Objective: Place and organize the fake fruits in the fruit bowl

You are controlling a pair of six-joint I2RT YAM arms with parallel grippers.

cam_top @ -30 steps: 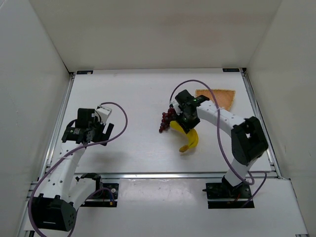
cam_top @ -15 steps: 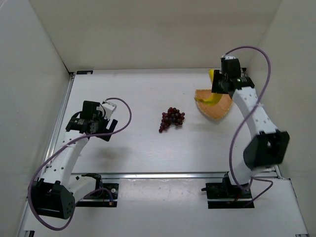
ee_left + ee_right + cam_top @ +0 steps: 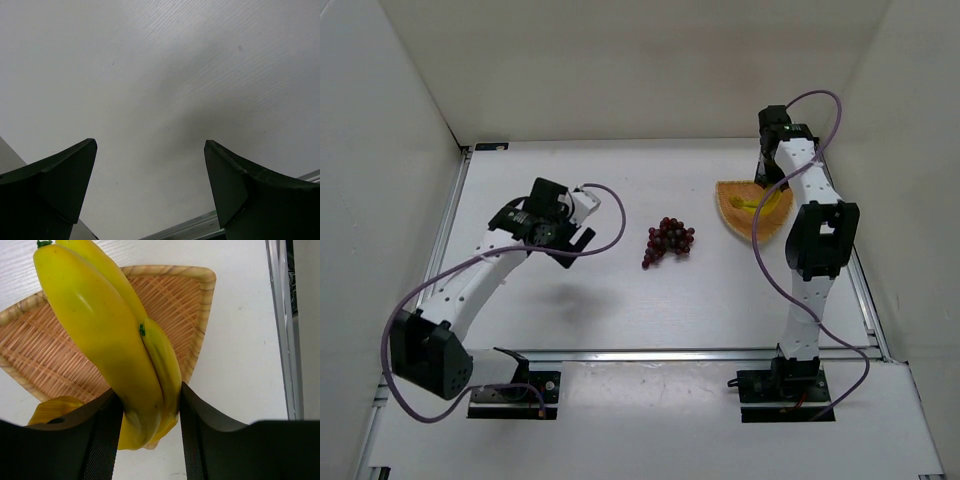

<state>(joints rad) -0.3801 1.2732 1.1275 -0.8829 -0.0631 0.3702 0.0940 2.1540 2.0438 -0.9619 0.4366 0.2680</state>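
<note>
Pinching the banana (image 3: 100, 340) between the two fingers of my right hand (image 3: 147, 392), I have it clamped near one end, with the fingers pressed against either side of it. From my right wrist the rest of the fruit runs away from the hand and across the bowl (image 3: 200, 305). It looks like two or three yellow pieces joined together, with a small green tip at the far end. The woven bowl sits right behind and beneath the banana, and its lighter rim shows on both sides. I cannot tell whether the fruit is touching the weave or hanging just above it. From above, the banana (image 3: 760, 205) falls inside the outline of the bowl (image 3: 730, 200), which sits toward the far right of the table (image 3: 620, 300), and my right arm reaches up along the right of it from the near side.

The grapes (image 3: 668, 240) lie on the bare table near the middle, well apart from the bowl and to its left. They are between my two arms and touch neither hand.

My left hand (image 3: 150, 145) is spread wide with nothing between its fingers, above plain white table (image 3: 150, 75). From above, it (image 3: 580, 237) sits left of the grapes and apart from them.
</note>
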